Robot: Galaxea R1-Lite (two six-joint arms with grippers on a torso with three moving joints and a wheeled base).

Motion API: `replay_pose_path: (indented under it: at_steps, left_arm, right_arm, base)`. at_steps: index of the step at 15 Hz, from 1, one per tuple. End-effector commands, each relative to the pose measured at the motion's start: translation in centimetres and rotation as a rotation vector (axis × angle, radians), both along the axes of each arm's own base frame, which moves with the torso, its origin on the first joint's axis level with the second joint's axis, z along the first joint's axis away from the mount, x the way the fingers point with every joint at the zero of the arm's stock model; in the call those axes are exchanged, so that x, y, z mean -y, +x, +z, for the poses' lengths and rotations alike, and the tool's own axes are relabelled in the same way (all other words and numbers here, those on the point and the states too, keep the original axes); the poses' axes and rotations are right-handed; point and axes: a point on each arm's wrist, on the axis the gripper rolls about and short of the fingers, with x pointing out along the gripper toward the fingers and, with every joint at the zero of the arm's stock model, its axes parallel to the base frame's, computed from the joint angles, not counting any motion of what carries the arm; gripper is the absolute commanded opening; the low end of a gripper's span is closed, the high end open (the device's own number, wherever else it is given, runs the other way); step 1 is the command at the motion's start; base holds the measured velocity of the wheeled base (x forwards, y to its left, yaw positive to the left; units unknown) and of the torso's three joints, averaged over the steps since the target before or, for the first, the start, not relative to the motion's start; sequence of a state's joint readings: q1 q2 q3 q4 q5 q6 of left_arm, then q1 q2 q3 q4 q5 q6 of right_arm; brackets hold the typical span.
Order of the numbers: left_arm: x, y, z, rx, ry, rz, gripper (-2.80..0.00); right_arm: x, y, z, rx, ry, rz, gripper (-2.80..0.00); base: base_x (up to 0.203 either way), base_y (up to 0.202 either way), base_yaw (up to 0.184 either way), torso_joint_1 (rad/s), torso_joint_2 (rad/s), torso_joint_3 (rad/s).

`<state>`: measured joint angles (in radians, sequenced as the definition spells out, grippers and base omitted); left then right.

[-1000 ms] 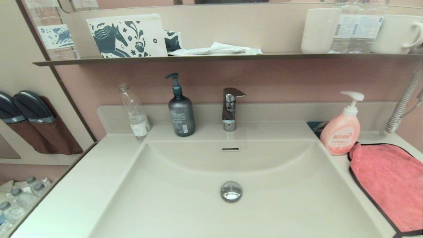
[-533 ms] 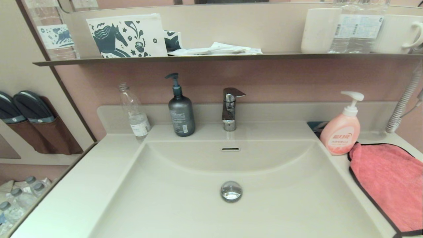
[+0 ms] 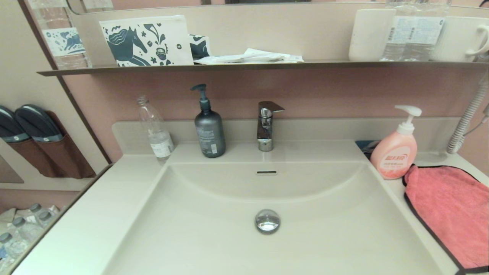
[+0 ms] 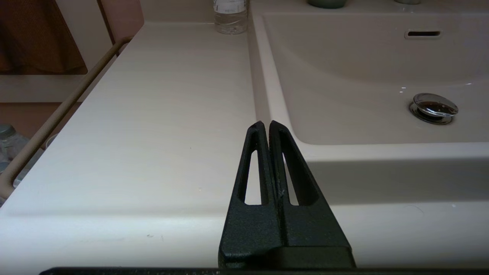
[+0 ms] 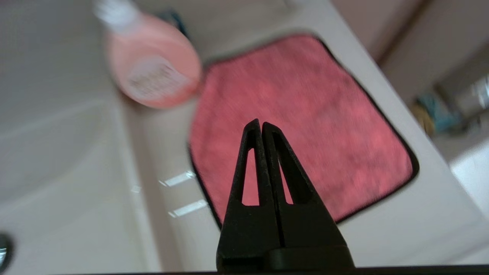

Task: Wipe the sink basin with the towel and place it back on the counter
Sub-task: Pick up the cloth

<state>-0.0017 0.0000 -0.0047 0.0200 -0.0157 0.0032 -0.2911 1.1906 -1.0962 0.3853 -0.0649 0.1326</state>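
While towel (image 5: 305, 126) lies flat on counter (image 5: 401, 233), right gripper (image 5: 261, 126) fingers closed, empty, above it.

Head view: high, facing forward and down across the sink basin (image 3: 237, 236) toward the tap (image 3: 265, 126) and shelf (image 3: 244, 67). Left wrist view: low, close over the counter (image 4: 153, 114), facing along it, sharing basin and drain plug (image 4: 433, 107) with the head view. Right wrist view: above, tilted down at the towel (image 5: 298, 126) and soap bottle (image 5: 153, 72), both shared too.
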Motion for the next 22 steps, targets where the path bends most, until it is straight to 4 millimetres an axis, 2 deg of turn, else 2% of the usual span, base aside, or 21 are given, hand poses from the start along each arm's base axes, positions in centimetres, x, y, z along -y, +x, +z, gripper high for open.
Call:
replay_pose_path:
  at_steps: [1,5,12,15,18,22]
  left_arm:
    - [0.0,0.0,0.0,-0.002,0.0,0.001,-2.8]
    - [0.0,0.0,0.0,-0.002,0.0,0.001,-2.8]
    - [0.0,0.0,0.0,-0.002,0.0,0.001,-2.8]
    - [0.0,0.0,0.0,-0.002,0.0,0.001,-2.8]
    - [0.0,0.0,0.0,-0.002,0.0,0.001,-2.8]
    - [0.0,0.0,0.0,-0.002,0.0,0.001,-2.8]
  right_arm:
    - [1.9,3.0,-3.6,-0.198,0.089,-0.061,-2.8]
    - [3.1,3.5,-8.2,-0.377,0.173,-0.128,-2.8]
    - [10.2,4.7,-12.4,-0.448,0.2,-0.282,-2.8]
    - [12.4,4.5,-14.1,-0.459,0.207,-0.291,-2.8]
    - [13.6,4.8,-15.7,-0.444,0.215,-0.29,-2.8]
    - [13.3,5.0,-16.0,-0.395,0.254,-0.224,-2.8]
  base:
    - [0.0,0.0,0.0,0.0,0.0,0.0]
    - [0.0,0.0,0.0,0.0,0.0,0.0]
    - [0.0,0.0,0.0,0.0,0.0,0.0]
    - [0.0,0.0,0.0,0.0,0.0,0.0]
    - [0.0,0.0,0.0,0.0,0.0,0.0]
    - [0.0,0.0,0.0,0.0,0.0,0.0]
